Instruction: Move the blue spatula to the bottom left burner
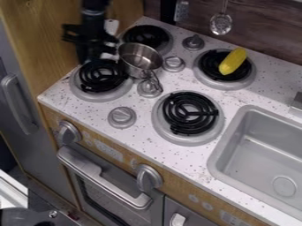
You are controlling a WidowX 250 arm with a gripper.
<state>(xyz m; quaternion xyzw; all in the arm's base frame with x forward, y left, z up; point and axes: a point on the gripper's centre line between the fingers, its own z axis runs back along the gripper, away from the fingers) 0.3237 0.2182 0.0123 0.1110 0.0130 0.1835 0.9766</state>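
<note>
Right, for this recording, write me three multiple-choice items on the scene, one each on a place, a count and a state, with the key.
1. Where does the yellow toy lie?
A) In the sink
B) On the back right burner
C) On the oven handle

2. How many black burners does the stove show?
A) Two
B) Three
C) Four

3. How does the metal pot stand?
A) Open side up, no lid
B) Upside down
C) Open side up, lid on

Key:
1 B: the toy lies across that burner's black rings.
2 C: there is a pair along the front and a pair along the back.
3 A: its bare inside faces up within the rim.
</note>
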